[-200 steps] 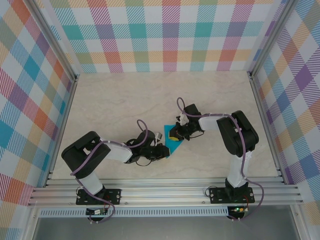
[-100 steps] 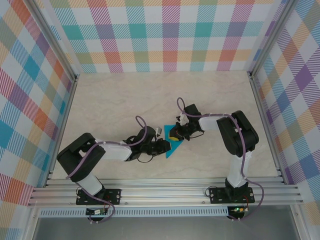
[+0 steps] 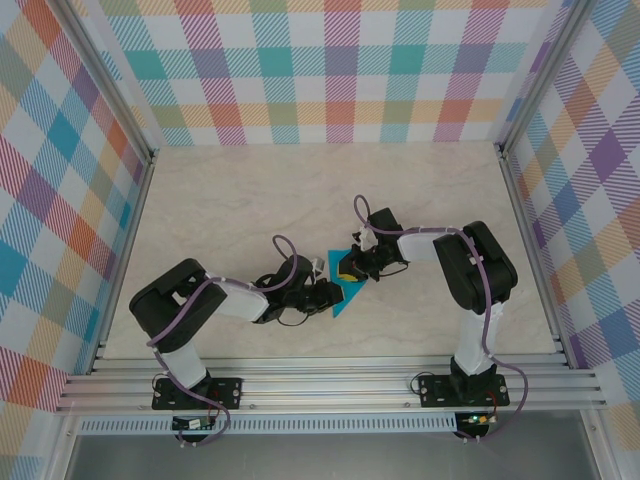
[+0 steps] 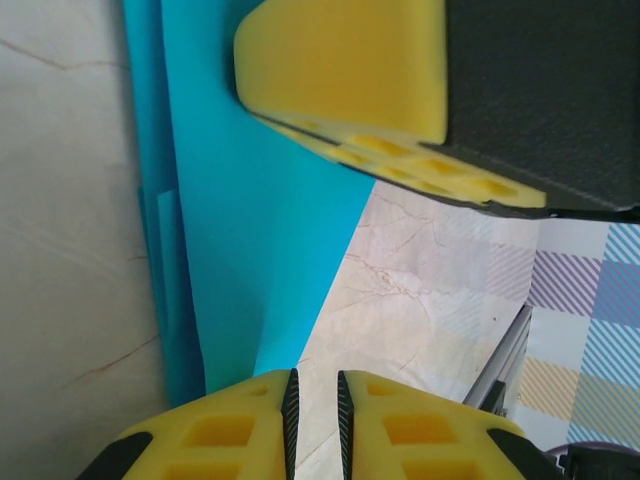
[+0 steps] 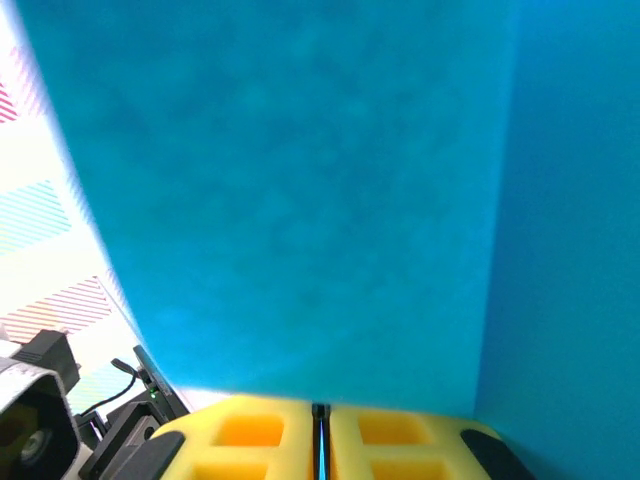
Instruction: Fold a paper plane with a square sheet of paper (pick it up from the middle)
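Right end effector (image 5: pixel 320 440) clamped on teal paper (image 3: pixel 348 292) | left end effector (image 4: pixel 313 412) nearly closed | marble tabletop (image 3: pixel 250 190), plaid walls (image 3: pixel 330 70)

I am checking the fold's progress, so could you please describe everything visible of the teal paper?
The teal-blue paper is thin, plain and matte, folded into a pointed, triangular shape with straight edges; stacked layers show along one side. It lies on the marbled table between the arms. The right gripper is shut on one edge, a thin teal line between its jaws. The left gripper stands nearly closed at a corner; it does not pinch the paper.
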Controlling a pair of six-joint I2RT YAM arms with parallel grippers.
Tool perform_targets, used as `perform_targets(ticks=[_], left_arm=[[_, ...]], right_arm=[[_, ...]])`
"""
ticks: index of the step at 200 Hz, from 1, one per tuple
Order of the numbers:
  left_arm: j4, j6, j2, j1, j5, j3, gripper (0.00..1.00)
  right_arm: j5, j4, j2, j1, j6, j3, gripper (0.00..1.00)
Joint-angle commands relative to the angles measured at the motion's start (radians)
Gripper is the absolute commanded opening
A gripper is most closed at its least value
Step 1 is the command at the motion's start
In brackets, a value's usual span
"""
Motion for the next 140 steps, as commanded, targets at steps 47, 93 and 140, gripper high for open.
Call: perform_targets(ticks=[47, 93, 140], left_arm=[[0.03, -0.037, 0.057, 0.007, 0.086, -0.043, 0.2], [0.027, -0.011, 0.033, -0.006, 0.159, -0.066, 0.2], [-0.235, 0.084, -0.025, -0.018, 0.133, -0.022, 0.19]], right_arm=[[0.087, -0.075, 0.091, 0.005, -0.019, -0.047, 0.12], [0.093, -0.078, 0.095, 0.005, -0.019, -0.046, 0.11], [0.097, -0.077, 0.095, 0.004, -0.018, -0.05, 0.11]])
